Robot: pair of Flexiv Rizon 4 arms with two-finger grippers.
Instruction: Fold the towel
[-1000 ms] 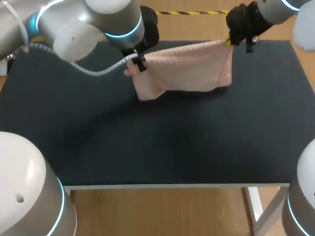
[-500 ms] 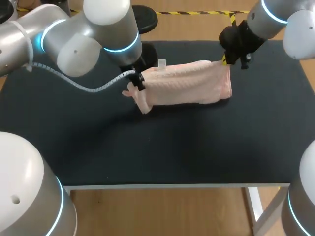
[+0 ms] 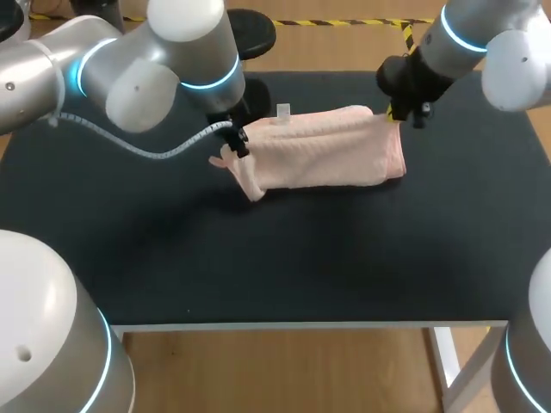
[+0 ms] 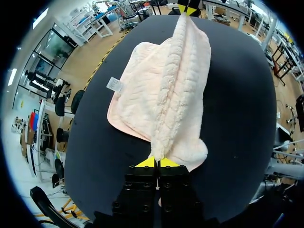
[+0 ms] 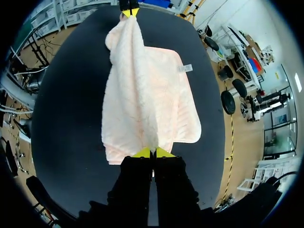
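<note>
A pale pink towel [image 3: 323,155] lies folded lengthwise on the far half of the black table [image 3: 275,249], a small white tag [image 3: 283,111] at its back edge. My left gripper [image 3: 238,142] is shut on the towel's left end, its yellow tips [image 4: 156,162] pinching a raised ridge of cloth [image 4: 178,80]. My right gripper [image 3: 398,110] is shut on the towel's right end, seen close in the right wrist view [image 5: 152,153]. The towel [image 5: 142,99] stretches between both grippers, the upper layer draped over the lower one.
Bare black tabletop [image 3: 258,267] spreads in front of the towel to the near edge. My left arm's grey cable [image 3: 146,151] hangs over the table's left part.
Both grippers have come down with the towel's edge, laying the lifted cloth flat over itself. The white tag now shows at the back.
</note>
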